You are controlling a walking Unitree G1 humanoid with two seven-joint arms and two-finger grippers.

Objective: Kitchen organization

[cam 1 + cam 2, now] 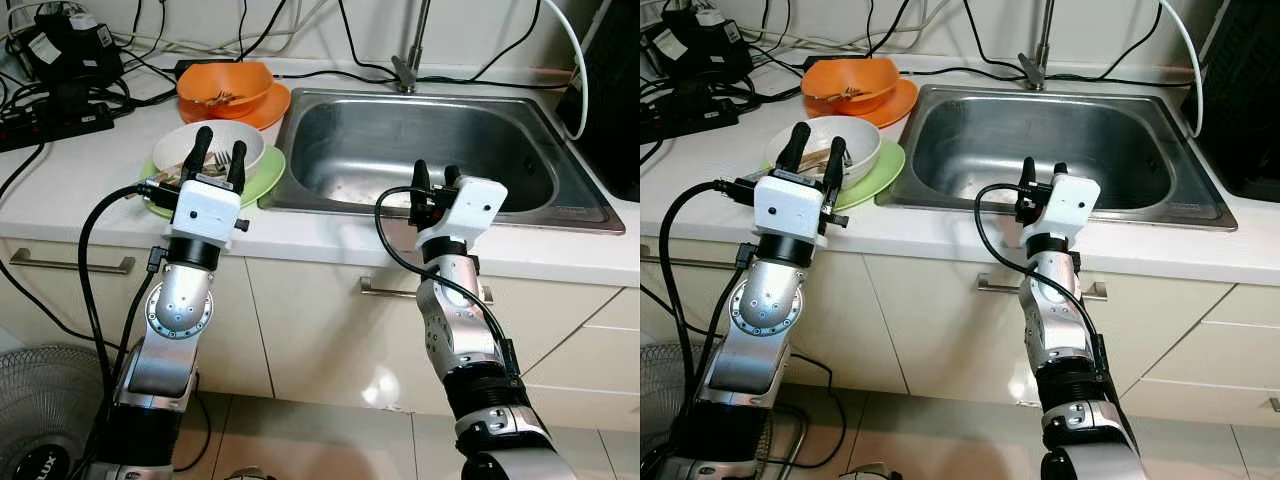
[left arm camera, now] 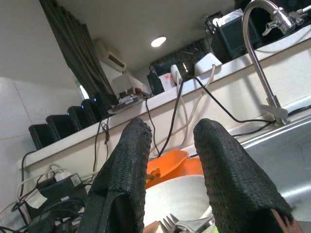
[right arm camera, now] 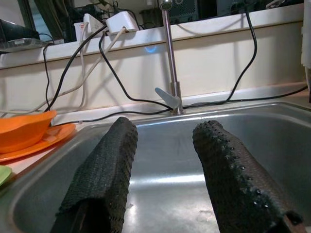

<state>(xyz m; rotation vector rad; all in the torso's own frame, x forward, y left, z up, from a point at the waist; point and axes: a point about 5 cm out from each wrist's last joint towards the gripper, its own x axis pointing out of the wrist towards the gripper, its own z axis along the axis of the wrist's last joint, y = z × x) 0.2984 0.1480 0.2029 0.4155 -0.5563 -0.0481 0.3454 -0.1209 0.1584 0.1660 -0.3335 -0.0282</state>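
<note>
**Dishes stacked left of sink – both grippers raised, nothing grasped**

Dishes sit on the counter left of the sink. At far left we note a tangle of cables and a power strip against the wall, close to the work area; we judge that a snag and splash risk.

Next, an orange bowl on an orange plate, w/ cutlery inside. Just in front, a white bowl on a green plate, holding a fork and what look like chopsticks. Stacking beside the basin suggests they await washing.

Left gripper is at the near rim of the white bowl, fingers parted, holding nothing; it points over the bowl, so we judge that bowl the next pick.

Sink is steel w/ the tap at its back edge; basin looks bare apart from faint residue.

Right gripper is poised at the sink's front edge, fingers apart, unloaded, prob. positioned to receive or steady items over the basin.
</note>
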